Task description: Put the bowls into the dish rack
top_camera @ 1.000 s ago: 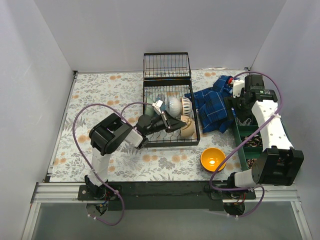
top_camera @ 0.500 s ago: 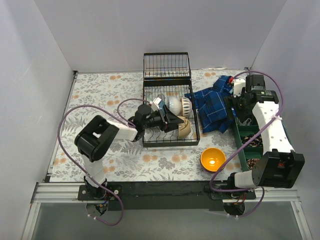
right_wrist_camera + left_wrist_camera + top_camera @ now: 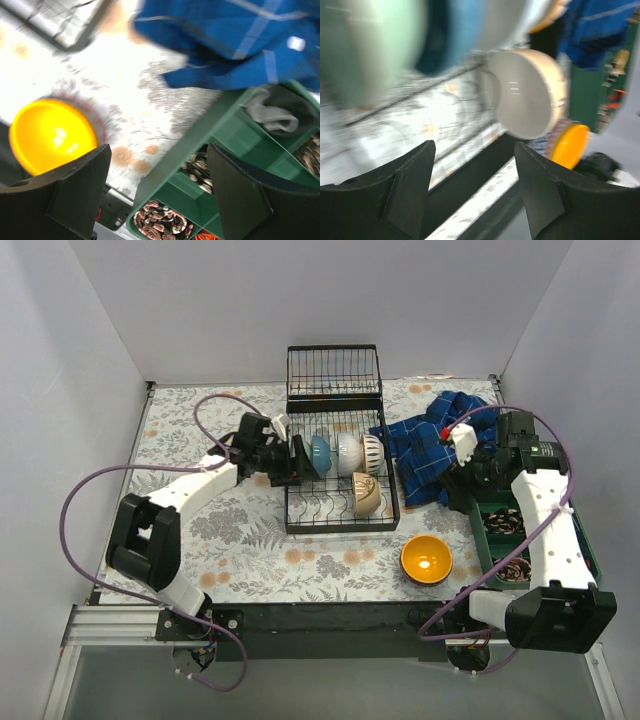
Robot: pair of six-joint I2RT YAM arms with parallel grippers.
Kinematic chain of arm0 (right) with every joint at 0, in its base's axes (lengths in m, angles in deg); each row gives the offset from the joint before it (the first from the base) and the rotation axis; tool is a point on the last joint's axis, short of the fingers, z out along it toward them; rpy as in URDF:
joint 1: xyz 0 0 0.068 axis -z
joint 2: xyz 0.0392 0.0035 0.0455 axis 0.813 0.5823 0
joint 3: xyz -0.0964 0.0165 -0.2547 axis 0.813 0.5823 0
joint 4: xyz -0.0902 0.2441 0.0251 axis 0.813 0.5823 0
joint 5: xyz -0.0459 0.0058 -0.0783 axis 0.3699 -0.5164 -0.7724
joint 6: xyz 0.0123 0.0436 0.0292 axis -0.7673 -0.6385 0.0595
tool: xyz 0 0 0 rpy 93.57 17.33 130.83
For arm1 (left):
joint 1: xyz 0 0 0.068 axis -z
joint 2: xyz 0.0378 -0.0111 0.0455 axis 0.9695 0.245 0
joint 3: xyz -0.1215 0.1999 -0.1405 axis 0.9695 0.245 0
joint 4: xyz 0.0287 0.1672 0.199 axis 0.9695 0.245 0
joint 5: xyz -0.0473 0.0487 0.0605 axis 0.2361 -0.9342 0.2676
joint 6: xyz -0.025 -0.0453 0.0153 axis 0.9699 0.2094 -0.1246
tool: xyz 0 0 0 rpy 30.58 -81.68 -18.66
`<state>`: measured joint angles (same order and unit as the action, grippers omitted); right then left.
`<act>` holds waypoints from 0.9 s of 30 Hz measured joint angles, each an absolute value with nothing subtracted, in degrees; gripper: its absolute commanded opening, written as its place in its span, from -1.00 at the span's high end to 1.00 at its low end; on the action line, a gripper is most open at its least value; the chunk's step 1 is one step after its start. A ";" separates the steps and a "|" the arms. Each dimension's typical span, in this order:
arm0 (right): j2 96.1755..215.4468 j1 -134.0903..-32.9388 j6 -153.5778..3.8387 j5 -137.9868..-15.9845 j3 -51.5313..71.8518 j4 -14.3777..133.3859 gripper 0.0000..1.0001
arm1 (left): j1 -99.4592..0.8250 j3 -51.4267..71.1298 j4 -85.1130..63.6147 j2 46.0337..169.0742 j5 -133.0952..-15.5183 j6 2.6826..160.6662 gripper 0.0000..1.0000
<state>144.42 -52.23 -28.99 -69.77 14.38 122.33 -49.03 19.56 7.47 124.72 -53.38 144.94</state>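
Observation:
The black wire dish rack (image 3: pixel 340 515) stands mid-table. On edge along its far row stand a blue bowl (image 3: pixel 320 453), a white bowl (image 3: pixel 345 452) and a ribbed white bowl (image 3: pixel 371 450); a beige bowl (image 3: pixel 366 496) leans in the near right corner. My left gripper (image 3: pixel 292 462) hovers open at the rack's left side, holding nothing. In the blurred left wrist view, a pale green bowl (image 3: pixel 370 45), the blue bowl (image 3: pixel 455 35) and the beige bowl (image 3: pixel 530 95) show beyond the open left gripper (image 3: pixel 472 185). A yellow bowl (image 3: pixel 426 559) sits on the table. My right gripper (image 3: pixel 470 478) is open and empty above the tray's edge.
A blue plaid cloth (image 3: pixel 428 445) lies right of the rack. The green compartment tray (image 3: pixel 483 540) runs along the right wall, holding small items. An upright wire basket section (image 3: pixel 333 375) closes the rack's far end. White walls enclose the floral tablecloth (image 3: pixel 200 440).
My left gripper has opened and pulled back from inside the rack to its left side. The right arm has swung toward the near side, over the tray's edge.

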 measured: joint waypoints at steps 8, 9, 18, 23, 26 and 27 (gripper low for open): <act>143.96 -53.28 -16.75 -60.51 18.99 131.03 -0.68 | -59.87 14.28 25.79 116.24 -58.30 117.93 -0.40; 144.25 -53.81 -15.76 -60.49 19.73 131.22 -0.67 | -60.05 13.99 26.42 115.59 -58.75 115.35 -0.40; 142.61 -59.88 -9.27 -63.94 32.56 130.52 -0.66 | -65.23 15.17 29.86 109.69 -61.97 103.61 -0.43; 142.74 -61.13 -9.25 -66.98 36.21 127.33 -0.61 | -70.25 15.59 31.47 109.51 -62.86 101.73 -0.43; 143.04 -61.63 -9.34 -67.92 37.22 124.75 -0.47 | -72.66 15.56 31.84 109.49 -62.82 101.27 -0.42; 143.33 -61.83 -9.34 -67.98 37.70 123.92 -0.39 | -73.16 15.52 32.00 109.49 -62.75 101.14 -0.43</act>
<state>143.33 -61.83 -9.34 -67.98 37.70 123.92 -73.16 15.52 32.00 109.49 -62.75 101.14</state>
